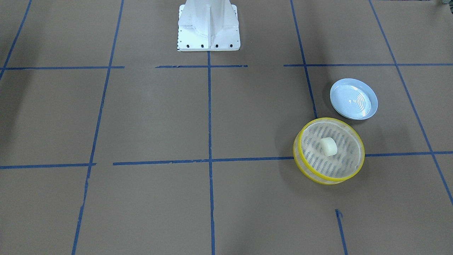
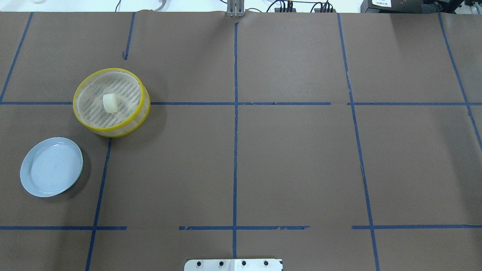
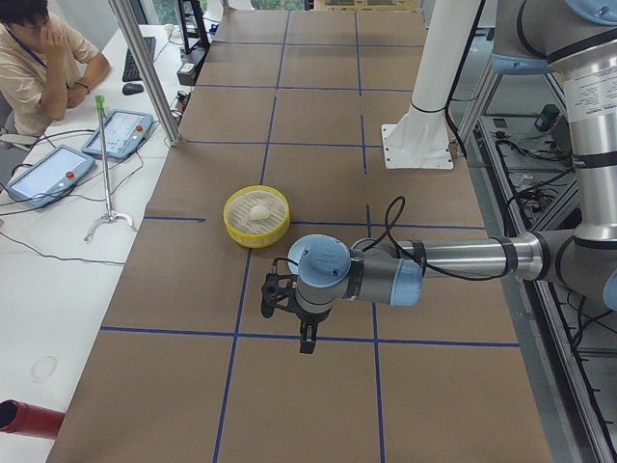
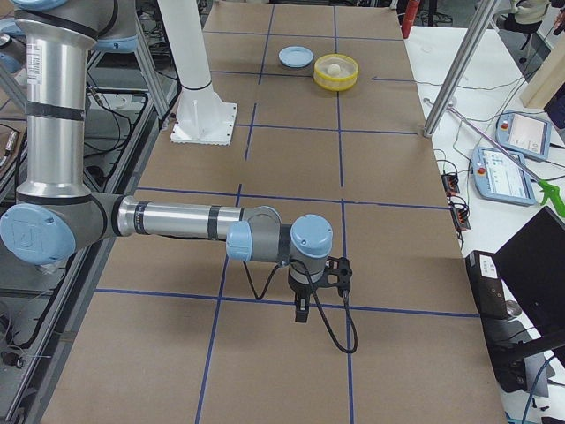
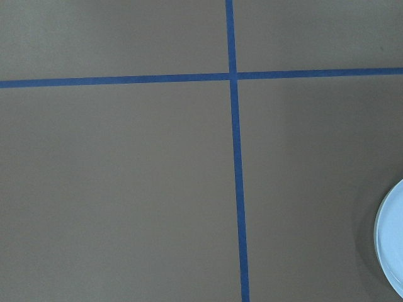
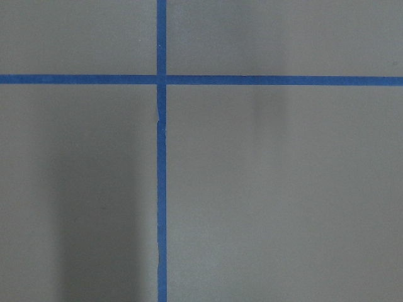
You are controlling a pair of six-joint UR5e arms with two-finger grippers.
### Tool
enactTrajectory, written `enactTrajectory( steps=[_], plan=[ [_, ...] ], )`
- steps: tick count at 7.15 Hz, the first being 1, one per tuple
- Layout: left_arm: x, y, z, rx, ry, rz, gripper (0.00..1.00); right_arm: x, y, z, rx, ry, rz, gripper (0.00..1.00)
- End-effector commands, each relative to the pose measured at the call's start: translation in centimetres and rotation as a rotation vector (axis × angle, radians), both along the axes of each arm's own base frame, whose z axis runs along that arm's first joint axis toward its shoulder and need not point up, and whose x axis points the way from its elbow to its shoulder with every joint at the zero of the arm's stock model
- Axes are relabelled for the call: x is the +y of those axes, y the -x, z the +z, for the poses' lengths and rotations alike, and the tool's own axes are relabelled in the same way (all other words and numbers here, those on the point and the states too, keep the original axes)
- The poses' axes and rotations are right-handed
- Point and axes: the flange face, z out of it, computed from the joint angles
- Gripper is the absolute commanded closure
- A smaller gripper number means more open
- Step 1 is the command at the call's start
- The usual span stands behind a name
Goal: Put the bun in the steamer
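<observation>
The pale blue round ridged plate (image 5: 394, 248) is cut off by the right edge of the left wrist view, and the left gripper (image 3: 307, 343) and right gripper (image 4: 301, 313) are shown only in side views, so jaw spacing cannot be determined.

On the left half of my counter (image 2: 293, 158) stands the steamer (image 2: 130, 124), upright, yellow rims around pale sides. It sits on a crossing of the blue tape lines (image 2: 235, 150). The bun (image 2: 110, 103) lies inside it, near the middle of the slotted floor. A pale blue plate (image 2: 51, 166) rests closer to me and farther left, near the steamer but apart from it. My white mounting plate (image 2: 233, 264) shows at the bottom edge, and cables (image 2: 286, 5) run beyond the far edge.
</observation>
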Motion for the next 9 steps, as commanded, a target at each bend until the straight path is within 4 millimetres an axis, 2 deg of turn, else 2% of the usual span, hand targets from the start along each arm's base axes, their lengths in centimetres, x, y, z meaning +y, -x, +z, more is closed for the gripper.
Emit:
enactTrajectory(
  steps=[1, 4, 5, 9],
  plan=[
    [0.12, -0.09, -1.36, 0.014, -0.025, 0.001, 0.0, 0.0, 0.0, 0.0, 0.0, 0.0, 0.0, 0.0],
    [-0.19, -0.26, -1.1, 0.024, -0.011, 0.007, 0.0, 0.0, 0.0, 0.0, 0.0, 0.0, 0.0, 0.0],
    [0.02, -0.23, -1.58, 0.026, -0.02, 0.007, 0.0, 0.0, 0.0, 0.0, 0.0, 0.0, 0.0, 0.0],
    [0.31, -0.3, -0.78, 0.027, -0.002, 0.008, 0.0, 0.0, 0.0, 0.0, 0.0, 0.0, 0.0, 0.0]
  ],
)
